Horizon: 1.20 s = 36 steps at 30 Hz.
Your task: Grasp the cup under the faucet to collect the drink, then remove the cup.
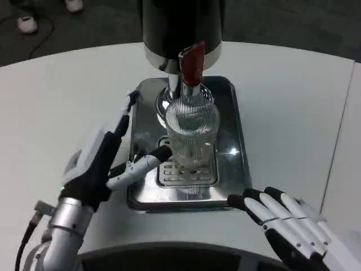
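From my left hand (96,164) the way right to the cup (192,127) lies open; the tap (192,62) blocks it from above.

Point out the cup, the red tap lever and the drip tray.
cup (192,127): head view, on its ribbed glass wall.
red tap lever (192,63): head view, middle of the handle.
drip tray (240,152): head view, on its bare right rim.
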Tool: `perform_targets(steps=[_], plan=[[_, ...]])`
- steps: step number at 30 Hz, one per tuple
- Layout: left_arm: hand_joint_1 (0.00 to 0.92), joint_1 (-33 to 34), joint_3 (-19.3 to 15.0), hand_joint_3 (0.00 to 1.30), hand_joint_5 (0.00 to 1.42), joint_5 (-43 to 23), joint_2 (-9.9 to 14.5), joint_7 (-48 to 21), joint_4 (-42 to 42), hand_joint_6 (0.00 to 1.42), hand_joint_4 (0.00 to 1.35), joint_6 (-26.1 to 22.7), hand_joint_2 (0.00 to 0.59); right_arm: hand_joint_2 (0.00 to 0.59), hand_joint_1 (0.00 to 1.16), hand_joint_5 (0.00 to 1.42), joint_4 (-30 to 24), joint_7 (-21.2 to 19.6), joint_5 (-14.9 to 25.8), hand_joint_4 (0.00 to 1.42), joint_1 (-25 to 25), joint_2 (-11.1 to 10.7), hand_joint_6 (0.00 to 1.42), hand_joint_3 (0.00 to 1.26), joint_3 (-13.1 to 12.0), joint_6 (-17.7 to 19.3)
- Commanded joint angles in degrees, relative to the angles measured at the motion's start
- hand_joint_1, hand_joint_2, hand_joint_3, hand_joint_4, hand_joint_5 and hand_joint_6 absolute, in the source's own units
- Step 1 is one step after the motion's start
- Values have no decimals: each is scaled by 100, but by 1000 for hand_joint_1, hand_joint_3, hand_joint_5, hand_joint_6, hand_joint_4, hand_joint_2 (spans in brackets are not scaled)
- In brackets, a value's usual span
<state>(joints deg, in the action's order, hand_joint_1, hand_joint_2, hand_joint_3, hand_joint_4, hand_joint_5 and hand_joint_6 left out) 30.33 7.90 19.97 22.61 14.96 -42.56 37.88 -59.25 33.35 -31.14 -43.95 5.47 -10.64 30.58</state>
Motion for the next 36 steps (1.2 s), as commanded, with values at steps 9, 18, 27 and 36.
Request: perform_targets(steps=[9,18,27,36], plan=[[108,-1328,-1051,49,118,-1843,44,-1446,3889,119,9,-1133,51,444,571,0,-75,-155,-355,52,-307,338,0,103,404,-292],[161,-796,-1246,153,205,-3055,-101,-2464,4417,188,160,-2062,77,445,567,0,-75,-259,-401,52,-356,293,0,103,471,-314],[189,-235,-1175,178,231,-3500,-246,-3349,4270,207,155,-2448,89,446,565,0,-75,-364,-303,52,-459,249,0,103,416,-262],[193,379,-1074,166,220,-3441,-434,-3845,3548,199,137,-2640,93,446,564,1,-75,-405,-276,52,-475,235,0,103,466,-250]])
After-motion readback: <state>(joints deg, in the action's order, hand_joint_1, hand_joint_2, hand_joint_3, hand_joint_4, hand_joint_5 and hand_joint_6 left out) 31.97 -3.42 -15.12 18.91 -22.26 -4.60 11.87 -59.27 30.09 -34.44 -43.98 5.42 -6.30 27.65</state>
